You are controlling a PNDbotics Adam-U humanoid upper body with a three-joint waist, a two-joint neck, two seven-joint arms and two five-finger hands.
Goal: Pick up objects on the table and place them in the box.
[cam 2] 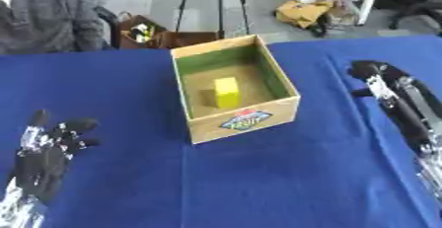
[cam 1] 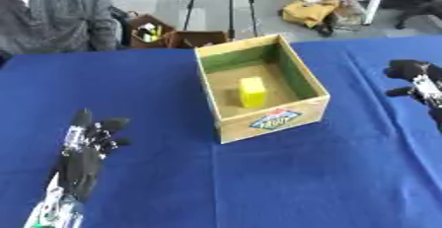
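Left eye view, centre of frame: a wooden box (cam 1: 259, 91), open at the top, standing on a blue-covered counter (cam 1: 285, 182). Pale wood outside, inner walls green, floor tan. Its near face carries a diamond-shaped label (cam 1: 275, 119) in red, white and blue; the lettering is too blurred to read. A small yellow block (cam 1: 252, 92) stands upright on the box floor, roughly central, just short of the near wall. Flat sides, plain, no markings made out.

Hard to see: the box's near wall hides the strip of floor directly behind it. The left arm is cut off by the bottom edge. The right hand is clipped by the right edge in this view; the right eye view shows more of it along with the forearm.

Left hand (cam 1: 86, 148), lower left of frame: black, fingers straight and spread, pointing to the right, holding nothing. It sits well apart from the box, below and to the left of it.

Right hand (cam 2: 380, 76), right side of frame, about level with the box: fingers relaxed and open, nothing in them. Near the box's right wall but not touching it; the yellow block lies inside the box, to the left of this hand.
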